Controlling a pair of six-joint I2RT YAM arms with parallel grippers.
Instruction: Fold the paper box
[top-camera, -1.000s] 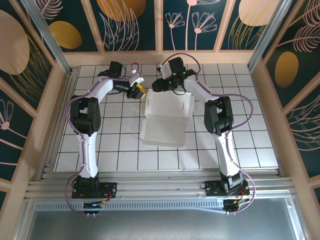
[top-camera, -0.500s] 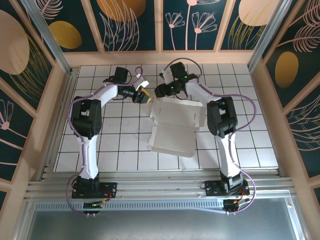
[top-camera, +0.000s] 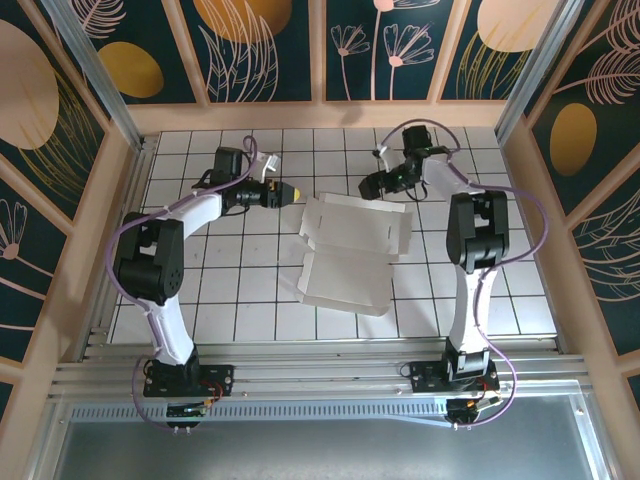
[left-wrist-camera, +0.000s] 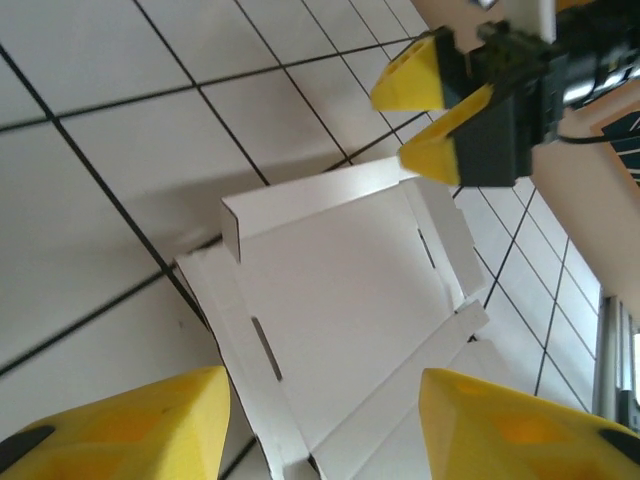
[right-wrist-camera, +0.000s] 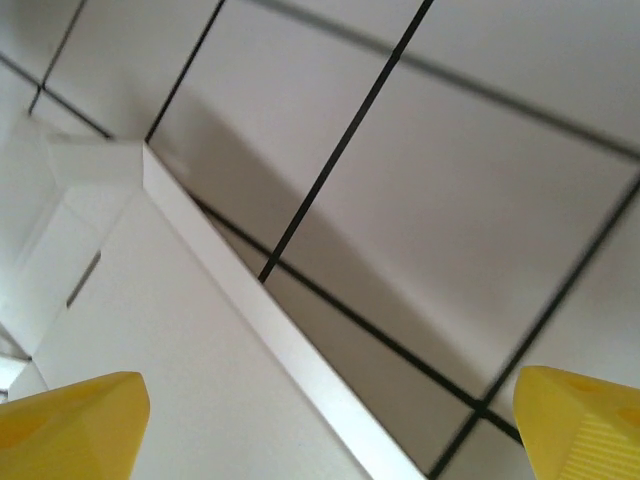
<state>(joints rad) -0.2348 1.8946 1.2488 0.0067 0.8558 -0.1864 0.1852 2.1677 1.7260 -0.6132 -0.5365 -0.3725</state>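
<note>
The box (top-camera: 345, 250) lies at the centre of the table (top-camera: 500, 280), a white sheet partly folded: its far half has low walls raised along the edges, and its near half lies flat toward the lower part of the frame. The left gripper (top-camera: 292, 190) hovers just beside the box's upper-left corner, its yellow fingers (left-wrist-camera: 130, 420) spread apart and grasping nothing. The right gripper (top-camera: 366, 186) hangs above the far edge, upper centre of the overhead view, its jaws wide open and clear of the cardboard.
</note>
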